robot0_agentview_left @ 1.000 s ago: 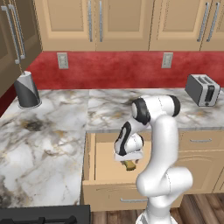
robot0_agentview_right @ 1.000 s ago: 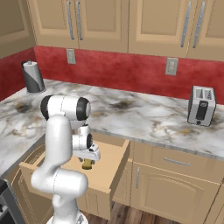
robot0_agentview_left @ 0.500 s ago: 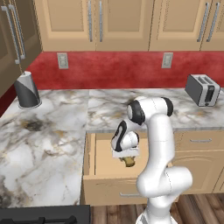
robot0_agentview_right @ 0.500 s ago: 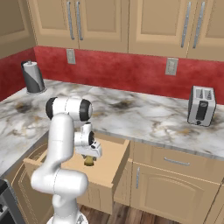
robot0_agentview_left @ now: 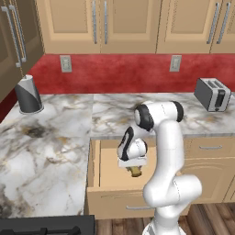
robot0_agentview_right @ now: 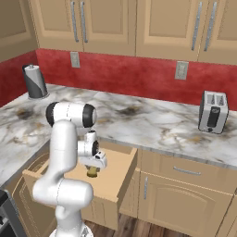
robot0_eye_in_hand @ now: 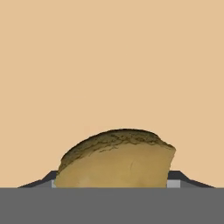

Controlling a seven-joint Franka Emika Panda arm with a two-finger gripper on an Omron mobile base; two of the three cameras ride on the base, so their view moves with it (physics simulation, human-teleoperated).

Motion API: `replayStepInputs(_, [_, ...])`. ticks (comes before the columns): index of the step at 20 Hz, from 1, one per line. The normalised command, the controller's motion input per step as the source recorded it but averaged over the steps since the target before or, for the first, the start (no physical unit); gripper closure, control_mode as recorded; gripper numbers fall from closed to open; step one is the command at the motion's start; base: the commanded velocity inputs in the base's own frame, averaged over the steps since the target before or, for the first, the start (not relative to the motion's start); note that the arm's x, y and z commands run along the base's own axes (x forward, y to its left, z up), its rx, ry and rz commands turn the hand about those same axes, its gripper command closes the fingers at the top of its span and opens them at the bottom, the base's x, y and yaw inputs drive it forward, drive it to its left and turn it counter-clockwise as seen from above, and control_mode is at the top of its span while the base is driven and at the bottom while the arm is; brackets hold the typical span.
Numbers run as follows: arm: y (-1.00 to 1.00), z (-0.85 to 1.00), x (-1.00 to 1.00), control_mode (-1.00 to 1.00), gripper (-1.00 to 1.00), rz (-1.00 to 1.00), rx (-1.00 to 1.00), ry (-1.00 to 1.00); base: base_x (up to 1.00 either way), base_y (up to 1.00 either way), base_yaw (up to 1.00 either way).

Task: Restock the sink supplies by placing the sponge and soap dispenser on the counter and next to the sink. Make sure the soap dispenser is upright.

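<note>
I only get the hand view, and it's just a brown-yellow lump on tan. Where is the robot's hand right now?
Observer: The gripper hangs over an open drawer under the counter.
Operator: What's the lump?
Observer: It's the sponge, small and tan, right under the hand; from the base views I cannot tell if it touches the drawer floor.
Operator: Is anything on the counter?
Observer: A silver toaster stands at the right, by the red wall.
</note>
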Motion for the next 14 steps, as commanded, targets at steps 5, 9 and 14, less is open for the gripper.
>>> replayStepInputs(5, [0.00,0.92,-0.35,-1.00,1.00,-0.11,0.00,-0.13,0.00,0.00,0.00])
replayStepInputs(9, [0.00,1.00,-0.51,-1.00,1.00,-0.15,0.00,-0.18,0.00,0.00,0.00])
replayStepInputs(14, [0.00,1.00,-0.64,-1.00,1.00,-0.16,0.00,-0.12,0.00,0.00,0.00])
